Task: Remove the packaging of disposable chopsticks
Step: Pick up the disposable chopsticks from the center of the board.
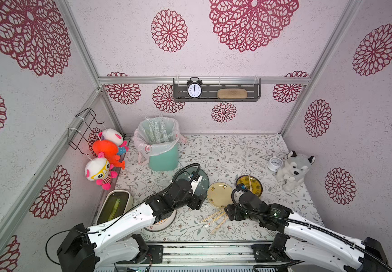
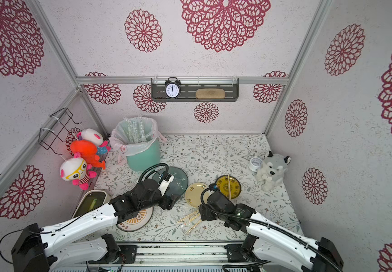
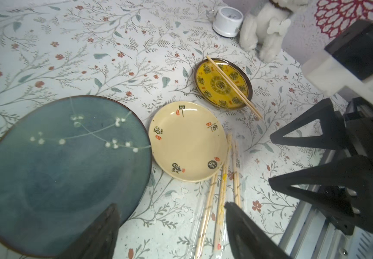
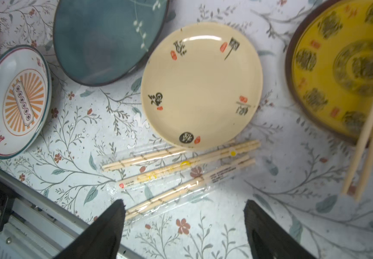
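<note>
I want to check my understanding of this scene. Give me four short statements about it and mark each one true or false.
1. Bare chopsticks lie across the yellow plate. True.
2. The wrapped pairs lie on the blue plate. False: they lie on the table beside the cream plate.
3. The bin holds clear sleeves. True.
4. The right fingers grip a wrapped pair. False: they stand apart, holding nothing.

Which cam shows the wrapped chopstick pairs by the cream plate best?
Right wrist: the three wrapped chopstick pairs lie close, nearly full-length, sleeves and print visible. Left wrist shows them foreshortened, ends cut off by the frame. In both top views they are tiny.
</note>
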